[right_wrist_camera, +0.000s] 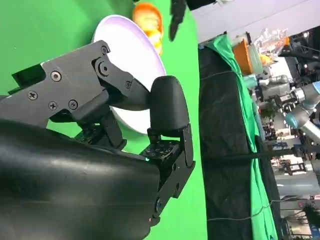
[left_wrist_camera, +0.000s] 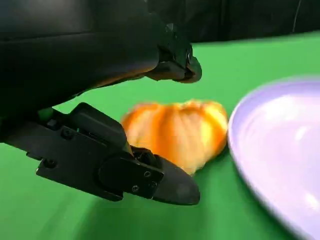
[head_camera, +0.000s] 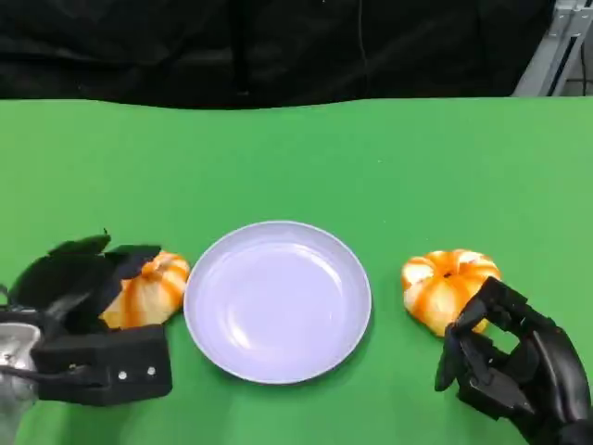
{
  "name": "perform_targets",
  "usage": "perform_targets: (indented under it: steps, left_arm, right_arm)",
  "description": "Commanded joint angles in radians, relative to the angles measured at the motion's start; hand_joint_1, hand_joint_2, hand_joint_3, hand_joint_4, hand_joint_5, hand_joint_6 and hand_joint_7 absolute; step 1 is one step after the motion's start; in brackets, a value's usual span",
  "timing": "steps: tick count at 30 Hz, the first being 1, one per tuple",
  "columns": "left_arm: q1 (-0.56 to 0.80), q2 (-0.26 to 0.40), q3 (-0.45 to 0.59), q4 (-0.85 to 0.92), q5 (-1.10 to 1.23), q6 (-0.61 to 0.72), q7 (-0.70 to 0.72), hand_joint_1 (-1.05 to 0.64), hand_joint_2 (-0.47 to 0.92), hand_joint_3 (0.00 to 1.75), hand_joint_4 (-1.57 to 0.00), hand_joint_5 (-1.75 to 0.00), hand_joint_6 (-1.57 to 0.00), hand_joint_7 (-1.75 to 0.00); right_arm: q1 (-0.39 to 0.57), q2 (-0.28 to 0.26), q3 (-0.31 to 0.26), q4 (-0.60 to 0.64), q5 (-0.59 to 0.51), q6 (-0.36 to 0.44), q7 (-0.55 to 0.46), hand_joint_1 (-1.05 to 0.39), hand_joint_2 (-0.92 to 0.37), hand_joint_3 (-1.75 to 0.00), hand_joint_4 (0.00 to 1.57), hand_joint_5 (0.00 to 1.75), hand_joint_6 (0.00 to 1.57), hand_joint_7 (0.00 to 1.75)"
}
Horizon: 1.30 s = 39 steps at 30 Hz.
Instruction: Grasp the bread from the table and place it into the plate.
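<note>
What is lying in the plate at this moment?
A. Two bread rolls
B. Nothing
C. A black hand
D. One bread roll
B: in the head view the plate shows only its bare surface, with one bread roll on the table at its left side and the other roll at its right.

Left hand low at the near left of the table, fingers spread around the bread without clear closure on it. Right hand at the near right, fingers curled inward, holding nothing, just beside a second bread.
</note>
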Motion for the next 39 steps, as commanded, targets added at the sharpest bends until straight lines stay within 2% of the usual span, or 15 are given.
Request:
perform_targets:
  steps: [1, 4, 6, 8, 10, 11, 12, 13, 14, 16, 18, 21, 30, 34, 39]
  left_arm:
    - [-0.057, -0.007, -0.056, 0.127, -0.002, -0.010, 0.032, -0.88, 0.92, 0.20, -0.25, -0.05, -0.40, -0.03]
    - [-0.085, -0.025, -0.086, 0.205, -0.013, -0.019, 0.035, -0.71, 0.92, 0.20, -0.34, -0.07, -0.45, -0.04]
    - [-0.095, -0.030, -0.099, 0.236, -0.018, -0.028, 0.054, -0.39, 0.92, 0.24, -0.49, -0.09, -0.55, -0.05]
    - [-0.101, -0.030, -0.108, 0.252, -0.024, -0.034, 0.068, -0.27, 0.92, 0.27, -0.56, -0.09, -0.59, -0.05]
    - [-0.084, -0.043, -0.059, 0.248, -0.096, -0.062, 0.119, -0.16, 0.92, 0.21, -0.80, -0.17, -0.80, -0.11]
    - [-0.076, -0.047, -0.040, 0.244, -0.124, -0.078, 0.149, -0.09, 0.92, 0.25, -0.89, -0.32, -0.94, -0.13]
    - [-0.071, -0.047, -0.029, 0.240, -0.141, -0.089, 0.171, -0.04, 0.92, 0.32, -0.81, -0.84, -1.07, -0.20]
    - [-0.069, -0.040, -0.029, 0.240, -0.144, -0.106, 0.200, -0.02, 0.92, 0.36, -0.71, -1.15, -1.08, -0.32]
    - [-0.069, -0.036, -0.030, 0.241, -0.144, -0.119, 0.220, -0.01, 0.92, 0.37, -0.61, -1.50, -0.88, -0.86]
    - [-0.070, -0.028, -0.020, 0.238, -0.161, -0.135, 0.238, 0.00, 0.92, 0.37, -0.55, -1.68, -0.72, -1.24]
    - [-0.070, -0.018, 0.005, 0.222, -0.193, -0.142, 0.238, 0.02, 0.92, 0.32, -0.55, -1.73, -0.49, -1.64]
    - [-0.067, -0.005, 0.030, 0.188, -0.214, -0.142, 0.241, 0.02, 0.92, 0.37, -0.57, -1.74, -0.45, -1.73]
    - [-0.039, 0.023, 0.097, 0.021, -0.249, -0.122, 0.230, 0.07, 0.92, 0.36, -0.53, -1.75, -0.48, -1.69]
    - [-0.001, 0.025, 0.065, -0.111, -0.209, -0.147, 0.211, 0.04, 0.92, 0.36, -0.53, -1.74, -0.58, -1.53]
    - [0.034, -0.014, 0.003, -0.204, -0.159, -0.136, 0.186, 0.05, 0.91, 0.26, -0.52, -1.74, -0.56, -1.56]
  right_arm:
    - [0.002, -0.010, -0.001, -0.011, 0.001, -0.013, -0.001, -0.13, -0.71, -0.96, 0.81, 1.75, 0.61, 1.67]
    - [0.003, -0.006, -0.002, -0.016, 0.006, -0.009, -0.004, -0.14, -0.70, -0.96, 0.81, 1.75, 0.61, 1.68]
    - [0.006, -0.006, -0.001, -0.022, 0.007, -0.004, -0.006, -0.13, -0.70, -0.96, 0.81, 1.75, 0.61, 1.68]
    - [0.007, -0.007, -0.001, -0.025, 0.007, -0.003, -0.007, -0.13, -0.70, -0.96, 0.81, 1.75, 0.61, 1.67]
    - [0.004, -0.008, -0.005, -0.020, 0.010, -0.002, -0.006, -0.13, -0.70, -0.96, 0.81, 1.75, 0.61, 1.67]
    - [0.001, -0.008, -0.007, -0.016, 0.012, -0.004, -0.004, -0.13, -0.70, -0.96, 0.81, 1.75, 0.61, 1.67]
    - [0.000, -0.008, -0.008, -0.013, 0.013, -0.006, -0.003, -0.13, -0.70, -0.96, 0.82, 1.75, 0.62, 1.67]
    - [-0.001, -0.009, -0.009, -0.010, 0.013, -0.010, -0.002, -0.12, -0.70, -0.96, 0.83, 1.75, 0.62, 1.67]
    - [-0.002, -0.009, -0.009, -0.008, 0.012, -0.012, -0.001, -0.13, -0.69, -0.96, 0.83, 1.75, 0.63, 1.67]
    - [-0.003, -0.010, -0.010, -0.003, 0.014, -0.015, 0.002, -0.13, -0.69, -0.96, 0.83, 1.75, 0.63, 1.66]
    - [-0.004, -0.012, -0.011, -0.001, 0.014, -0.015, 0.005, -0.14, -0.69, -0.97, 0.83, 1.75, 0.63, 1.66]
    - [-0.001, -0.014, -0.012, -0.003, 0.014, -0.015, 0.007, -0.14, -0.69, -0.97, 0.81, 1.75, 0.62, 1.66]
    - [0.006, -0.016, -0.012, -0.017, 0.011, -0.002, -0.001, -0.14, -0.69, -0.96, 0.81, 1.75, 0.62, 1.66]
    - [0.001, -0.016, -0.015, -0.005, 0.015, -0.012, 0.007, -0.14, -0.70, -0.95, 0.81, 1.75, 0.63, 1.66]
    - [0.001, -0.016, -0.014, -0.009, 0.021, -0.008, 0.009, -0.13, -0.69, -0.96, 0.83, 1.75, 0.64, 1.65]
